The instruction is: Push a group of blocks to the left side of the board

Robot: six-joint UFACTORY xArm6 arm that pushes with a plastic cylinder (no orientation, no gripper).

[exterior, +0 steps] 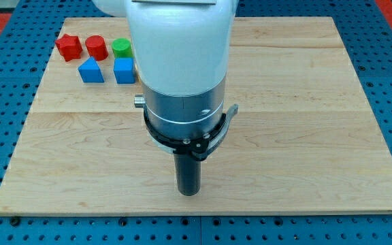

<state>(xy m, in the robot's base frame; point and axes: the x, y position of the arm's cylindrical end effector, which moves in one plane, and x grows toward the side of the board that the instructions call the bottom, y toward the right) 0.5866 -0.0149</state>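
My tip (188, 192), the lower end of the straight dark rod, is seen resting on the light wooden table (305, 150) near the view's bottom, pretty much centre. No hand is fitted here, just the rod, so nothing is grasped or clenched. Above it, most of the middle is taken up by the arm's big white and silver body (182, 68). The blocks are all bunched way off in the view's top left, well apart from my tip: a blue triangular block (91, 70) beside a blue cube (124, 70), and behind them a red star-shaped block (69, 46), a red cylinder-ish block (96, 46) and a green cylinder (121, 47)
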